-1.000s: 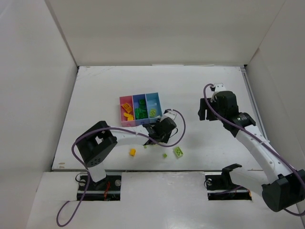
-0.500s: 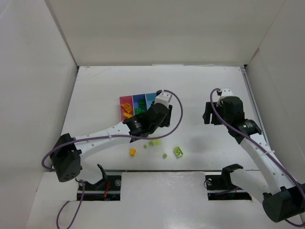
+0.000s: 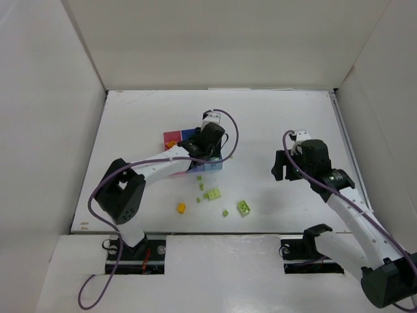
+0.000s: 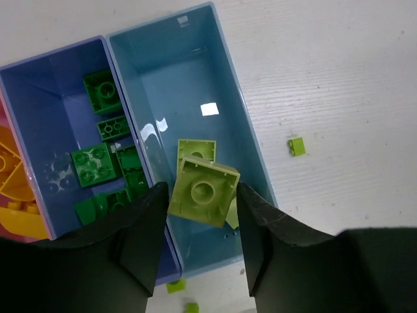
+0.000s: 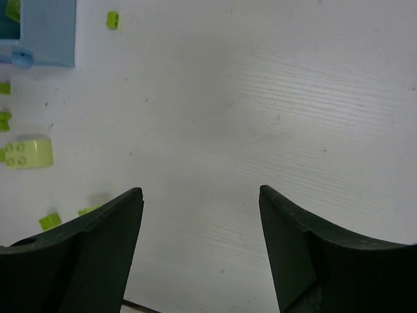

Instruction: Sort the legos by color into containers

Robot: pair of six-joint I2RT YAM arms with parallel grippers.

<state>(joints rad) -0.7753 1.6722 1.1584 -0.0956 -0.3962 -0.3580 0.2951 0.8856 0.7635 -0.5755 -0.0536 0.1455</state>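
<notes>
Across the left half of the white surface (image 3: 130, 130), the left arm (image 3: 163, 166) reaches forward from a bent elbow, its left gripper (image 4: 202, 218) pinching a pale lime studded plastic brick (image 4: 204, 190) over the glossy light blue plastic bin (image 4: 195, 72). Orange-yellow bricks (image 4: 13, 195) lie in the pink bin (image 3: 171, 137), dark green bricks (image 4: 93, 163) in the periwinkle bin (image 4: 39, 72). Loose lime bricks (image 3: 213, 194) dot the surface nearby. Well to the right, the right gripper (image 5: 199, 190) hovers with jaws spread over bare grained surface.

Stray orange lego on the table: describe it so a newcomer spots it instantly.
On the white table, find the row of bins near its middle. Between them and the table's near edge lie scattered legos. The orange lego is the leftmost, and the only orange one among green neighbours.
</notes>
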